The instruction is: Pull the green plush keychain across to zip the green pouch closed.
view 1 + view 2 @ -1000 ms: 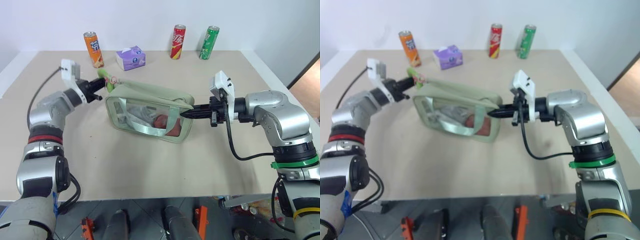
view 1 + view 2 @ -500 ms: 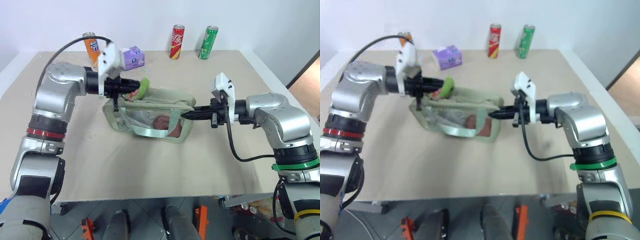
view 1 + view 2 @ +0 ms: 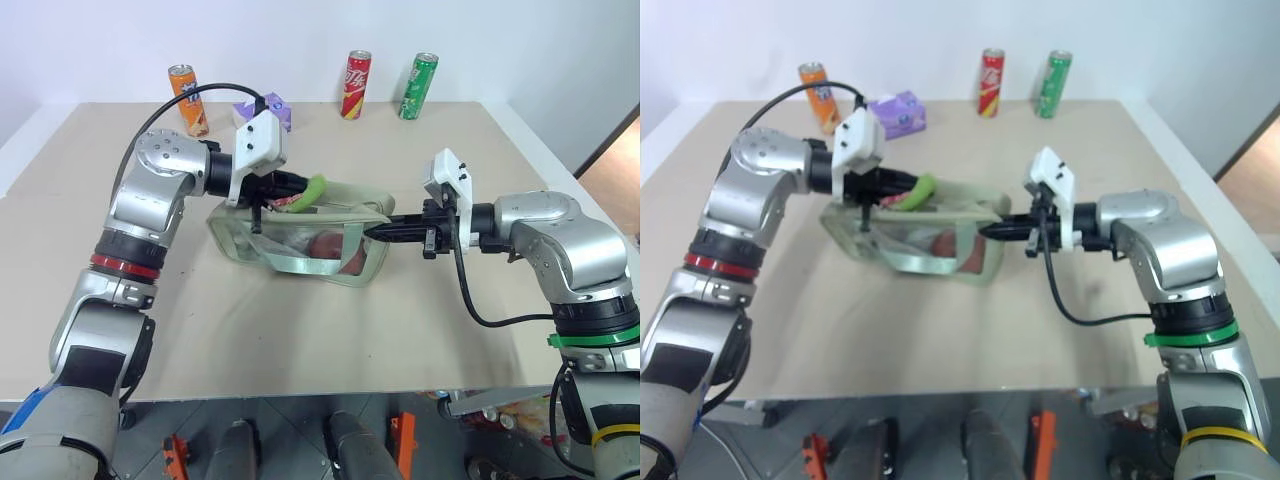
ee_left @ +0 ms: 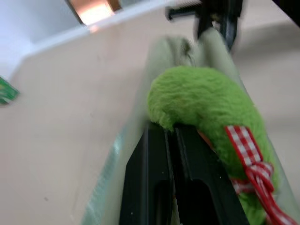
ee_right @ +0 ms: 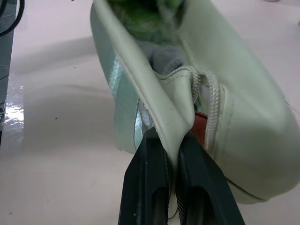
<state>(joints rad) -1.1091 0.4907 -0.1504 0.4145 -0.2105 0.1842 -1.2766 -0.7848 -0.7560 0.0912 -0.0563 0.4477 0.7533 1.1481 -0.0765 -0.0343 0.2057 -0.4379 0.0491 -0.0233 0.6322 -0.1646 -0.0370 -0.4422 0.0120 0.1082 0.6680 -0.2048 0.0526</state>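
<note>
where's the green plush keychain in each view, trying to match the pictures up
Left eye view: green plush keychain sits left of centre, over the top of the green pouch, at the left gripper.
Right eye view: upper left of centre, again over the pouch's top.
Left wrist view: large, centre right, with a red-checked ribbon.
Right wrist view: a green blur at the top edge, beyond the pouch's mouth.
Shared landmark: the pouch's top edge.

In the left wrist view the green plush keychain hides the zipper pull beneath it and its red checked ribbon runs off the frame's edge, while in the eye views the green pouch blurs what lies inside to a reddish shape behind its clear window.
</note>
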